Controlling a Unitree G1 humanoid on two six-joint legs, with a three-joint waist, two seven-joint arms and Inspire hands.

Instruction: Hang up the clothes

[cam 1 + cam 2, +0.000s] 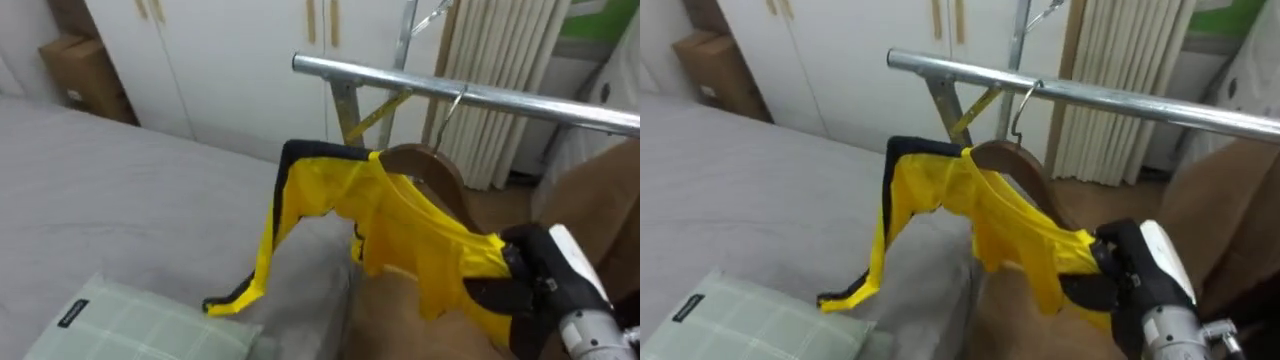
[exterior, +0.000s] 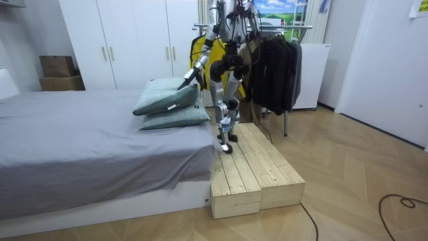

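A grey-sheeted bed takes up the near side of the room. Two pale green pillows are stacked at one corner of it (the upper one tilted up). Against the bed's pillow end lies a low platform of wooden planks. Behind the bed stands a white wardrobe, with two stacked cardboard boxes beside it.

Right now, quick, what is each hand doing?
Right hand: closed on the yellow shirt.
Left hand: open, holding nothing.
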